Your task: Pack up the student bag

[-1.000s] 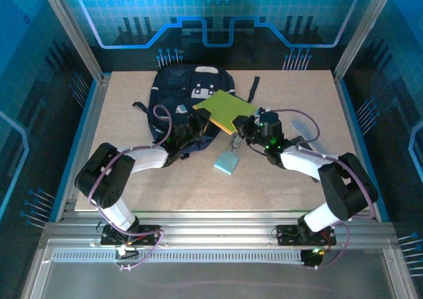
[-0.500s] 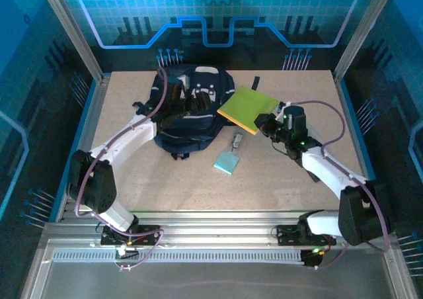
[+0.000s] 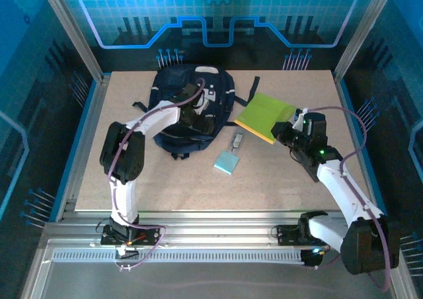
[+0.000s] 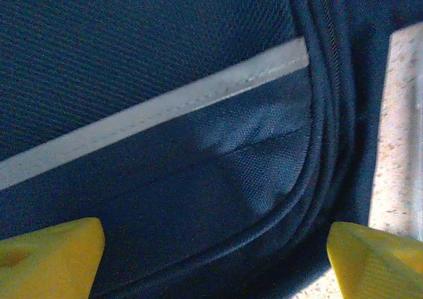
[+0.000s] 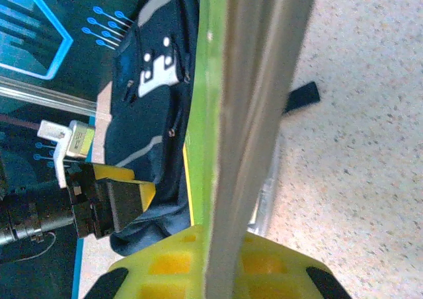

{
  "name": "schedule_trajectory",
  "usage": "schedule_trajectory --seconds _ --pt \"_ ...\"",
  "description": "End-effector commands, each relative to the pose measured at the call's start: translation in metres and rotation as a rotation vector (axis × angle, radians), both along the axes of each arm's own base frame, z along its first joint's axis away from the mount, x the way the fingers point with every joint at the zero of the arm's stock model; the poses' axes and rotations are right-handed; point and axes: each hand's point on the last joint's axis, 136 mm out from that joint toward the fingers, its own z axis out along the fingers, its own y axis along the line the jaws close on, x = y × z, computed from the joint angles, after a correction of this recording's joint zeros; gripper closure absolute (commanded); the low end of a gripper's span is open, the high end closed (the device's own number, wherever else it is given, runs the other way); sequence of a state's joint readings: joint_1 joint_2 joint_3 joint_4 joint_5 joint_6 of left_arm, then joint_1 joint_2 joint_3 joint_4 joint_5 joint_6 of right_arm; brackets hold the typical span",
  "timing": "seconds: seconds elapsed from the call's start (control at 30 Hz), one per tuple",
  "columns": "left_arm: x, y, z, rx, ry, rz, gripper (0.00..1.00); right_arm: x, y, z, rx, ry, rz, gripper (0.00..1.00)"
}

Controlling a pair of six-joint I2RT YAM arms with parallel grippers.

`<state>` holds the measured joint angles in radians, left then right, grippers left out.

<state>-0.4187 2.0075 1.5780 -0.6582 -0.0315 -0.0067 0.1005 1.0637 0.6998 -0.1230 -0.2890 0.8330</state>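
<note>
Left fingers (image 4: 46,256): spread, above student bag (image 3: 170,84).
Right fingers (image 5: 158,269): pinching green book (image 3: 264,116).
Top view adds: one blue pad (image 3: 227,161).

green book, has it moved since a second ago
Yes. The green book, held in the right gripper, has shifted right, away from the student bag; it was above the light blue pad and is now right of it.

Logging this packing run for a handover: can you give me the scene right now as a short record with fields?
student bag: lying on the table, far side
left gripper: open, over the bag's navy fabric
right gripper: shut on the green book
green book: right of the bag, not inside it
loose on the table: pale blue flat item, small grey item
</note>
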Motion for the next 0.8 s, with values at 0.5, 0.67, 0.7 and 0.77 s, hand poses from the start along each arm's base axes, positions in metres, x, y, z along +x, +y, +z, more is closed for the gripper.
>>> schedule_trajectory --seconds 0.5,0.67,0.7,0.77 --pt "0.035 0.019 -0.049 0.334 -0.014 -0.055 0.73 -0.013 -0.005 0.004 -0.008 -0.032 0.032 1.00" --pt "0.029 -0.003 -0.008 0.175 0.003 -0.023 1.00 -0.014 -0.002 0.008 -0.002 -0.039 0.047 1.00" --pt "0.027 -0.009 0.005 0.128 0.004 -0.013 1.00 -0.015 -0.002 0.009 -0.004 -0.038 0.049 1.00" --pt "0.023 -0.022 0.040 0.019 0.000 0.024 1.00 -0.016 -0.003 0.010 -0.014 -0.039 0.051 1.00"
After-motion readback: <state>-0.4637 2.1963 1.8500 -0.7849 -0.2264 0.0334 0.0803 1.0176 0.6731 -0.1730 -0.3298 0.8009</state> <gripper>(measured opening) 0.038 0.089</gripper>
